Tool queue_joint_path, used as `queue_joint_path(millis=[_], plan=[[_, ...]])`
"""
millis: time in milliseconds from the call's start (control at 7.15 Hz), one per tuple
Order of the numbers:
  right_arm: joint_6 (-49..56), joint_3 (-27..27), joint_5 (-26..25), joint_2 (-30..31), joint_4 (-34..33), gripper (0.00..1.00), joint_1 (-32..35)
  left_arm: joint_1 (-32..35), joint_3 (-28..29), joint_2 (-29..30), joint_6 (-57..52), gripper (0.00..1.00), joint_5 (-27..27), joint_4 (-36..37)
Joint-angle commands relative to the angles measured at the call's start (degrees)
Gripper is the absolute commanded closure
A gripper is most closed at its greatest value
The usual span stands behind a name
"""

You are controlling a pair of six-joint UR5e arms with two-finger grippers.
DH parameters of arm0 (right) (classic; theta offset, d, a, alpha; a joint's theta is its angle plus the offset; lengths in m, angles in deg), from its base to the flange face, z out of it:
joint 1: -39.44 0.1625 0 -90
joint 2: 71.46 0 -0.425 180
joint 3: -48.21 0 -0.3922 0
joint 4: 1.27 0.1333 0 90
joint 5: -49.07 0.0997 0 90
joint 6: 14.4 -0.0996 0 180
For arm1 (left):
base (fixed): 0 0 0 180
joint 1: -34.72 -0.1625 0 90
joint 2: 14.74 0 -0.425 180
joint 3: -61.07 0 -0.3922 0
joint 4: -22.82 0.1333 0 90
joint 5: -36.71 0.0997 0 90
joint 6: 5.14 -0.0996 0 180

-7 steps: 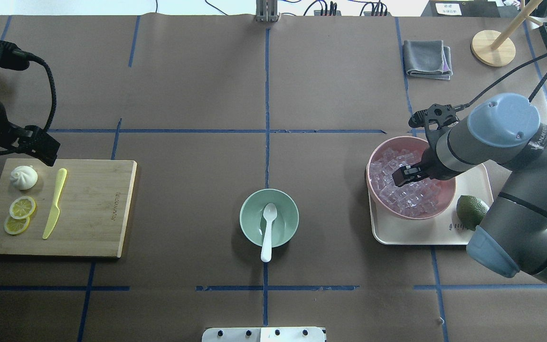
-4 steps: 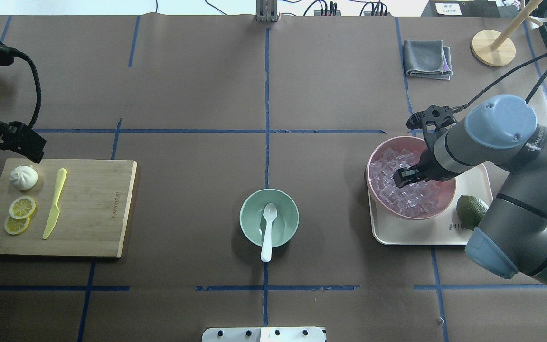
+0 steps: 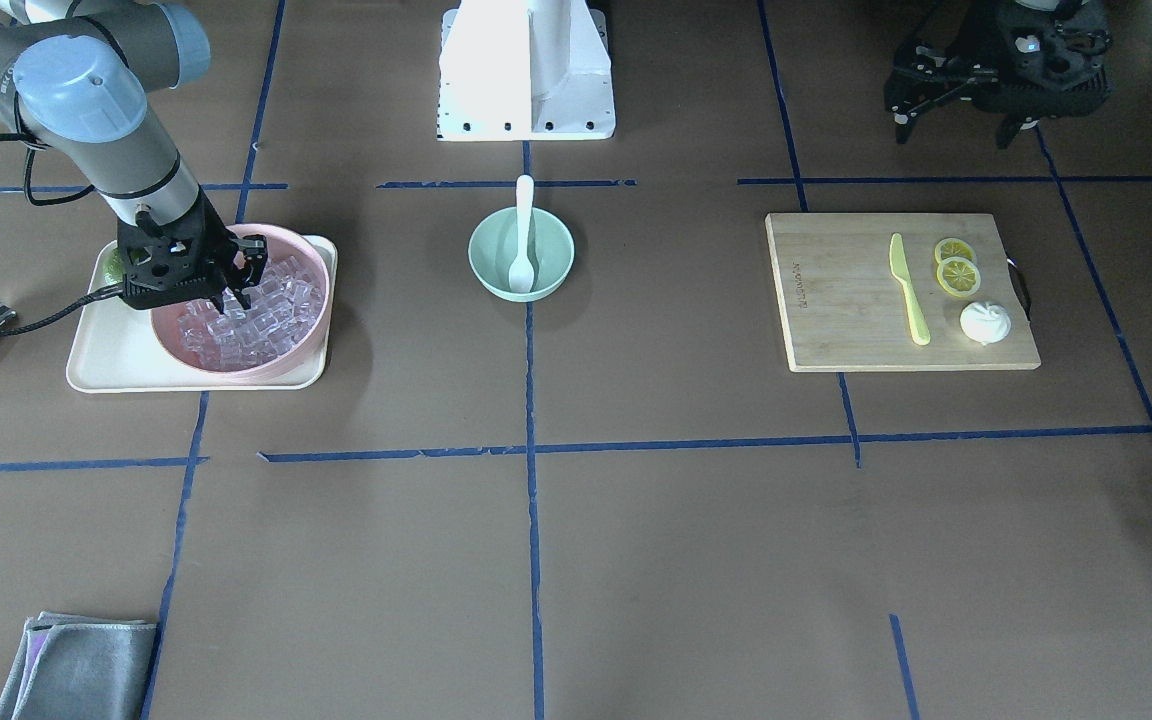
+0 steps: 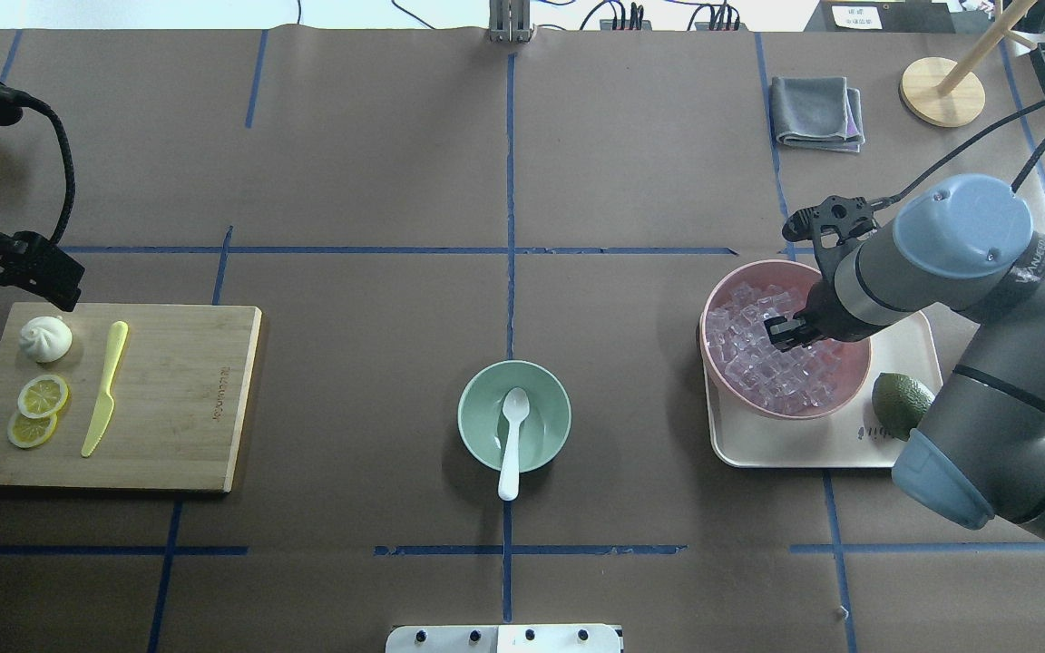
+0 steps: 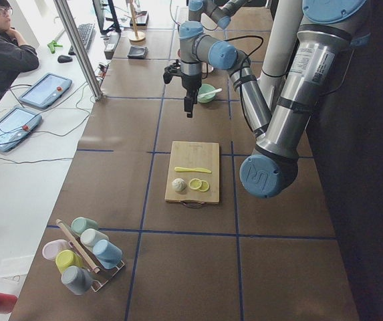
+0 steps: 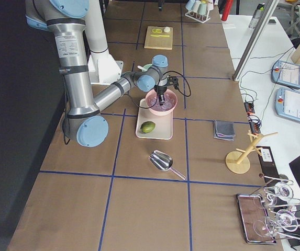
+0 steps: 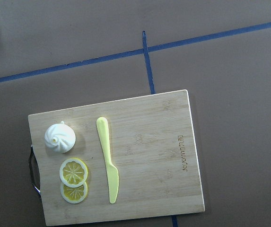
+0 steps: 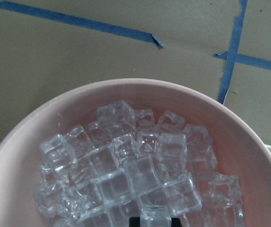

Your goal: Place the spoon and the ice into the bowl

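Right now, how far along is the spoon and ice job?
Done: the spoon lies with its head in the green bowl, handle out over the rim. In hand: the right gripper is down in the pink bowl, with an ice cube between its fingertips; whether it is gripped is unclear. Left: no ice shows in the green bowl, so a cube has to be carried over.

right hand point(image 4: 784, 330) fingertips hidden among ice point(image 4: 749, 361); whether it grips any unclear
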Motion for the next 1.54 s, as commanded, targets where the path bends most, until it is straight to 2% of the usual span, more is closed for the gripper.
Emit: queue_joint_path(millis=[0,140,280,420,559,699,839,979,1119,1259,1399], plan=[[-0.09,3.64,0.27,-0.99,-4.71,1.00,0.55,0.09,-1.21,-1.65,-0.09,0.00,0.00,0.00],[-0.70,5.06,0.18,-5.35,-10.06,1.00,0.73,1.40,-1.74,-3.14,-2.44,0.00,0.00,0.00],[-1.66,5.07,-0.08,-9.31,-13.42,1.00,-0.14,3.15,-1.57,-5.42,-10.73,0.00,0.00,-0.09],[-5.06,4.98,-0.43,-11.96,-13.89,1.00,-1.98,8.04,-0.70,-7.97,-16.64,0.00,-0.09,-0.35],[-7.88,4.81,-1.31,-13.90,-13.90,1.00,-4.35,9.92,0.53,-10.34,-21.75,0.00,-0.79,-0.87],[-10.26,4.11,-4.53,-16.62,-13.81,1.00,-7.07,13.33,4.02,-11.06,-23.28,0.00,-1.32,-2.36],[-14.11,3.15,-7.09,-19.52,-13.81,1.00,-9.36,17.19,10.41,-11.68,-29.03,0.00,-3.15,-7.42],[-14.93,2.88,-9.29,-20.59,-13.81,1.00,-11.64,22.28,18.74,-12.47,-35.88,0.00,-8.22,-14.52],[-15.03,2.44,-11.66,-21.82,-13.90,1.00,-13.75,26.77,25.70,-15.35,-47.78,0.00,-10.01,-22.07],[-17.03,1.22,-14.30,-23.40,-13.72,1.00,-16.39,27.86,31.34,-19.47,-55.99,0.00,-9.76,-28.85],[-18.70,-2.36,-16.32,-26.55,-13.63,1.00,-18.50,30.82,36.44,-18.64,-52.07,0.00,-9.93,-30.74]])
